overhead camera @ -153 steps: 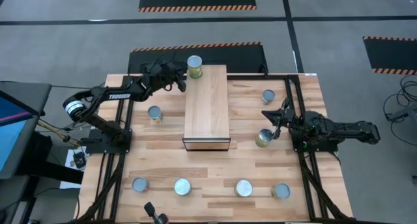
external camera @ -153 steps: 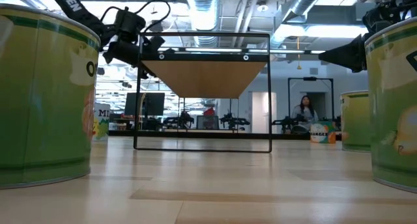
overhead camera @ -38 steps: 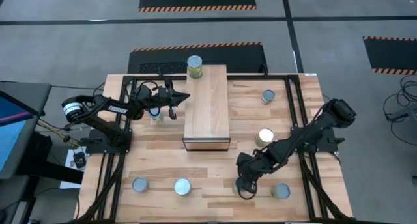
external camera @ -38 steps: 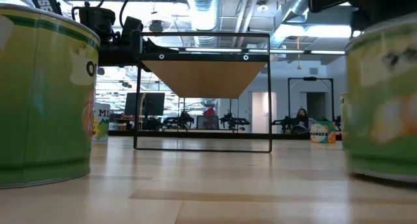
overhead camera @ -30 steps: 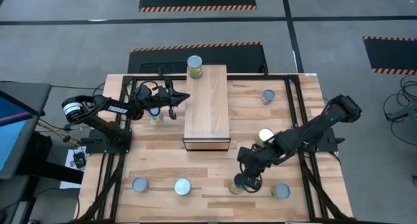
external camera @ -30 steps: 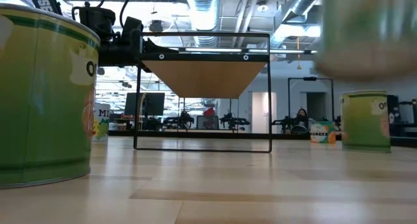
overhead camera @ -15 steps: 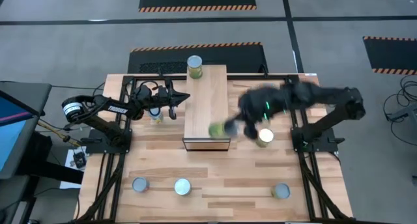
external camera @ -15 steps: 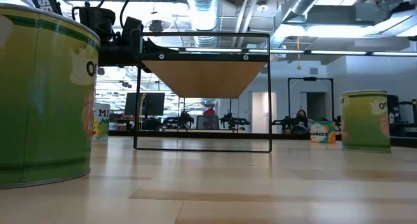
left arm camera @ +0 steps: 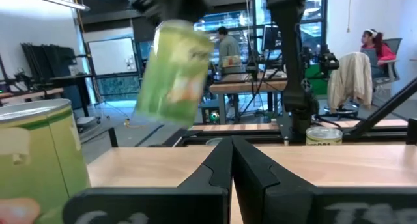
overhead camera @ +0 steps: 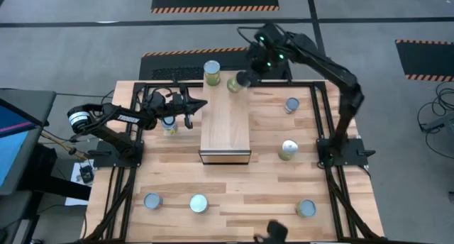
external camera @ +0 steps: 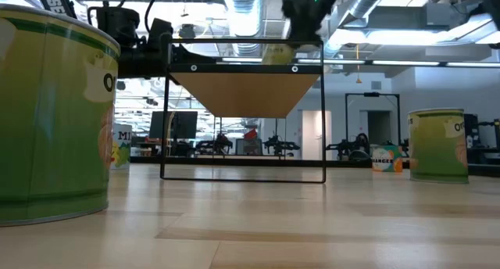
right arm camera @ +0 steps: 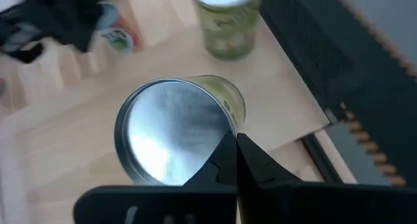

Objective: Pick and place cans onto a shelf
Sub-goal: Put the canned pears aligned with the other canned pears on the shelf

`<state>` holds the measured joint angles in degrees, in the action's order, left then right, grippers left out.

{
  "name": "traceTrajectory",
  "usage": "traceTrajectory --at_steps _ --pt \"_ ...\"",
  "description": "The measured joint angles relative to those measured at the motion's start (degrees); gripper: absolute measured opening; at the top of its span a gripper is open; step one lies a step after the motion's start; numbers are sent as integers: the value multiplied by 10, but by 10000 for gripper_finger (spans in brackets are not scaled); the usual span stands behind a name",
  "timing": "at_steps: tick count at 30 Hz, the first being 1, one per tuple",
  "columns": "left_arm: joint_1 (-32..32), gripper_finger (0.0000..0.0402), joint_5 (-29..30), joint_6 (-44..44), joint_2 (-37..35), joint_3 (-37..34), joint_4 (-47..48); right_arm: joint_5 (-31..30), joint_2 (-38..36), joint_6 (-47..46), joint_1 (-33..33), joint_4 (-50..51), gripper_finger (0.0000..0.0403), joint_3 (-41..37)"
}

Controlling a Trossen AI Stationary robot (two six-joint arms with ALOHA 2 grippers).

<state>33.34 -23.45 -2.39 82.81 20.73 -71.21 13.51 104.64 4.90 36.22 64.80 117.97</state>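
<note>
Wood-plank counter (overhead camera: 177,173), seen from above, carries the shelf (overhead camera: 225,123) at mid-width, running from the far edge toward the centre.

Left hand (overhead camera: 190,111): beside the shelf's left long side, over the can (overhead camera: 169,123) standing there. Fingers pressed together, clenched, nothing between them (left wrist view).

Near edge, left to right: can (overhead camera: 152,201), can (overhead camera: 198,203), can (overhead camera: 306,208).

Shelf far end: one can (overhead camera: 211,72) upright at its far-left corner. Just to its right, a tilted can (overhead camera: 235,83) in the air above the shelf's far end, carried by the right hand (overhead camera: 247,78). Right wrist view: lid faces the camera, fingers alongside the can. Grasping it.

Right half of counter: can (overhead camera: 291,105) near the far edge, can (overhead camera: 288,150) level with the shelf's near end.
</note>
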Motion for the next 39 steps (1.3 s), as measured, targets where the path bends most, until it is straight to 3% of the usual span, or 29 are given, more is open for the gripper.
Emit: traceTrajectory --at_steps 12,32,39 --pt "0 0 -1 0 0 0 6 6 112 -14 33 34 5 119" --pt "0 0 -2 14 0 0 7 -17 121 -19 36 21 18 120" --pt "0 0 -2 14 0 0 7 -16 121 -20 31 22 43 120"
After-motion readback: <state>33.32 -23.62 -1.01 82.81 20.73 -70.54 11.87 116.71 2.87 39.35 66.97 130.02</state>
